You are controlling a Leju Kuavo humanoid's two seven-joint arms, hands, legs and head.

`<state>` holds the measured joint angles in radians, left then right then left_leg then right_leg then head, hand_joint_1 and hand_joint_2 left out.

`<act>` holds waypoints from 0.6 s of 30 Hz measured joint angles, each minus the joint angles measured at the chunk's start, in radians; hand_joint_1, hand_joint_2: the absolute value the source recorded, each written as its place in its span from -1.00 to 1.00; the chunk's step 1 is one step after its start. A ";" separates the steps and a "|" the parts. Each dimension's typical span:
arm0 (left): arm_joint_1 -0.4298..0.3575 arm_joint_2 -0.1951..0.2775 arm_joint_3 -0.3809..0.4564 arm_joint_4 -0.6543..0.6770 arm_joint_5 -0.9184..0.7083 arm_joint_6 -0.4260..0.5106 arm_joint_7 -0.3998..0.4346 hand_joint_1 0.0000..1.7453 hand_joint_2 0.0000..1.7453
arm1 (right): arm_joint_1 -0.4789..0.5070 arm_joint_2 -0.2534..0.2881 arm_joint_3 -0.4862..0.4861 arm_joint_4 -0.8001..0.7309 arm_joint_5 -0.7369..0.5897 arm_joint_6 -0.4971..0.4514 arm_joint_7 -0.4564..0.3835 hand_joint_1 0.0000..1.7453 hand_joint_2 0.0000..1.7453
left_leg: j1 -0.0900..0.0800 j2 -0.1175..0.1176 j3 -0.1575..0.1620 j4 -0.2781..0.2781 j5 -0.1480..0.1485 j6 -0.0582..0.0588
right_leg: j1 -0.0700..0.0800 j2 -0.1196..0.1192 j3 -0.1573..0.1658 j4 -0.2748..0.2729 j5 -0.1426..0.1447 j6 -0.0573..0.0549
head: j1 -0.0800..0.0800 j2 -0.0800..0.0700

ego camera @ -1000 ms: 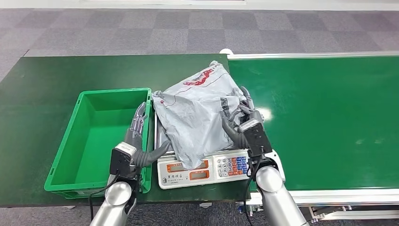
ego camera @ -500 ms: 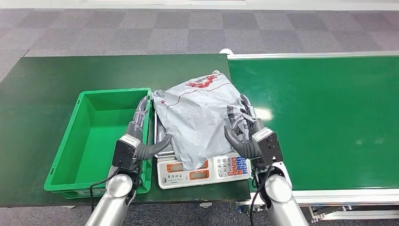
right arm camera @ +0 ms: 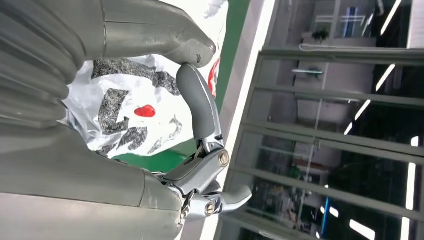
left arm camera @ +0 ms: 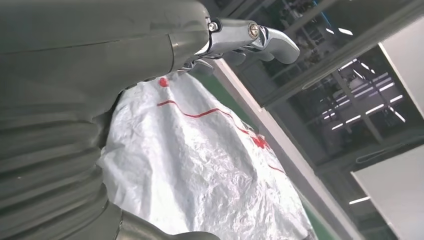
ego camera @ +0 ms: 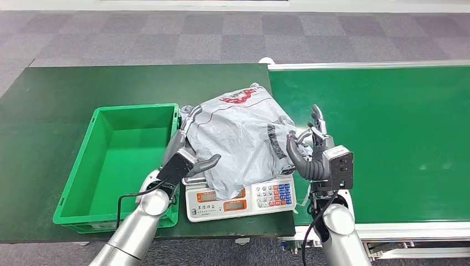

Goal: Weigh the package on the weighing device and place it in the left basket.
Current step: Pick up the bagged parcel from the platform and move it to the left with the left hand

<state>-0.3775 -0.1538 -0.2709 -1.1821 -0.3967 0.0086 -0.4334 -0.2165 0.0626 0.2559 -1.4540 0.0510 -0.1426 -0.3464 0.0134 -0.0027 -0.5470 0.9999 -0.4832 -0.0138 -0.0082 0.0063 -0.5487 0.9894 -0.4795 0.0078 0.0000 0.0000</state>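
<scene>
Dark green table (ego camera: 66, 88), brighter green conveyor belt (ego camera: 388, 127) beside it, grey checkered carpet (ego camera: 166, 33) beyond

My head view is evenly and brightly lit from overhead, sharp across the frame, with only soft shadows under the package (ego camera: 241, 138). One white glare spot sits on the conveyor belt (ego camera: 388, 138) behind the right hand (ego camera: 318, 155). In my wrist views, ceiling strip lights burn out to white streaks, the crinkled plastic shines, and the near grey hand covers look soft and slightly blurred.
</scene>
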 joint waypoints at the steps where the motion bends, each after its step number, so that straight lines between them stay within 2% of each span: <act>1: -0.016 0.000 -0.008 0.013 -0.013 -0.004 0.000 -1.00 1.00 | -0.004 0.000 -0.010 0.007 -0.012 -0.001 0.000 -1.00 1.00 | 0.000 0.000 0.000 0.000 0.000 0.000 | 0.000 0.000 0.000 0.000 0.000 0.000 | 0.000 0.000; 10: -0.228 -0.023 -0.078 0.230 -0.083 -0.077 0.000 -1.00 1.00 | -0.078 0.000 -0.111 0.156 -0.002 -0.029 -0.043 -1.00 1.00 | 0.000 -0.001 -0.001 0.000 0.002 0.000 | 0.000 0.000 -0.001 0.000 0.002 0.000 | 0.000 0.000; 16: -0.340 -0.024 -0.127 0.402 -0.120 -0.174 -0.022 -1.00 1.00 | -0.084 0.001 -0.116 0.190 -0.004 0.008 -0.056 -1.00 1.00 | 0.000 -0.001 -0.001 0.000 0.002 0.000 | 0.000 0.000 -0.001 0.002 0.002 0.000 | 0.000 0.000; 18: -0.368 -0.024 -0.145 0.448 -0.138 -0.236 -0.041 -1.00 1.00 | -0.085 0.002 -0.116 0.192 -0.007 0.016 -0.056 -1.00 1.00 | 0.000 -0.001 -0.001 0.000 0.002 0.000 | 0.000 0.000 -0.002 0.002 0.002 0.000 | 0.000 0.000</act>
<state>-0.7450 -0.1778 -0.4159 -0.7342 -0.5348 -0.2275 -0.4748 -0.3010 0.0648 0.1397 -1.2624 0.0441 -0.1265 -0.4025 0.0132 -0.0037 -0.5483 1.0004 -0.4810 -0.0140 -0.0084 0.0058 -0.5502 0.9912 -0.4775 0.0076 0.0000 0.0000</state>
